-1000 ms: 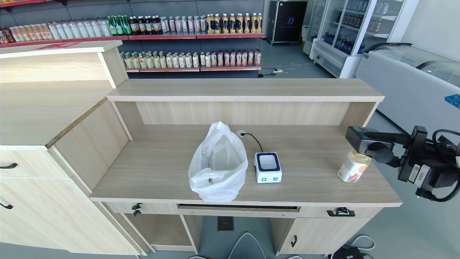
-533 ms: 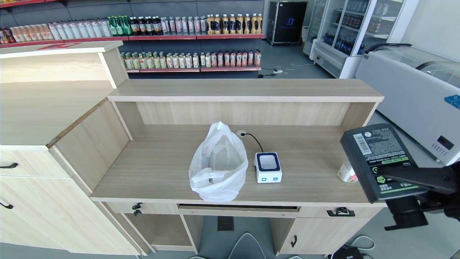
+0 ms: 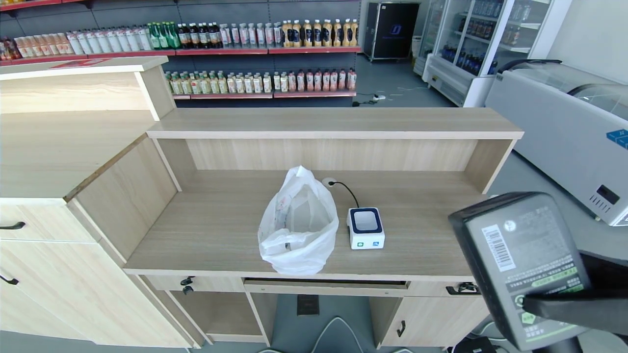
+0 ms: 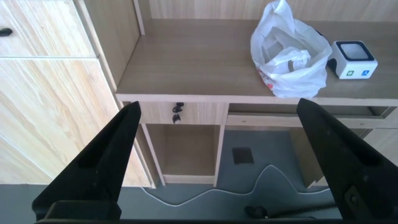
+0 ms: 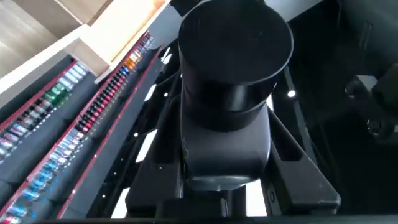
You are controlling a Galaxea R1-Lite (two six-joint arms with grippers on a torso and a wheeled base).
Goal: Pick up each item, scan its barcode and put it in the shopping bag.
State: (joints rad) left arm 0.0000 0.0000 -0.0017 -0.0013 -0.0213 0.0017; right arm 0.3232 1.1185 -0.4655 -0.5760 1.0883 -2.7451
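A white plastic shopping bag (image 3: 298, 225) stands open on the wooden counter (image 3: 216, 230). A white scanner (image 3: 365, 228) sits just to its right. Close to the head camera at the lower right, my right gripper (image 3: 554, 306) is shut on a black box (image 3: 520, 260) with printed labels and a barcode; one finger lies across its face. The black box (image 5: 230, 93) hides the counter's right end. My left gripper (image 4: 219, 106) hangs open and empty, raised in front of the counter's left end, well short of the bag (image 4: 289, 53) and scanner (image 4: 354, 59).
A raised shelf (image 3: 333, 122) runs along the counter's back, and side walls close both ends. A taller cabinet (image 3: 59, 162) stands to the left. Drawers and an open cubby (image 4: 183, 149) sit below the counter. Drink shelves and freezers line the room behind.
My right gripper has carried the black box nearer to the head camera and lower in the picture, where it now covers the can on the counter's right end. Bag and scanner have not moved.
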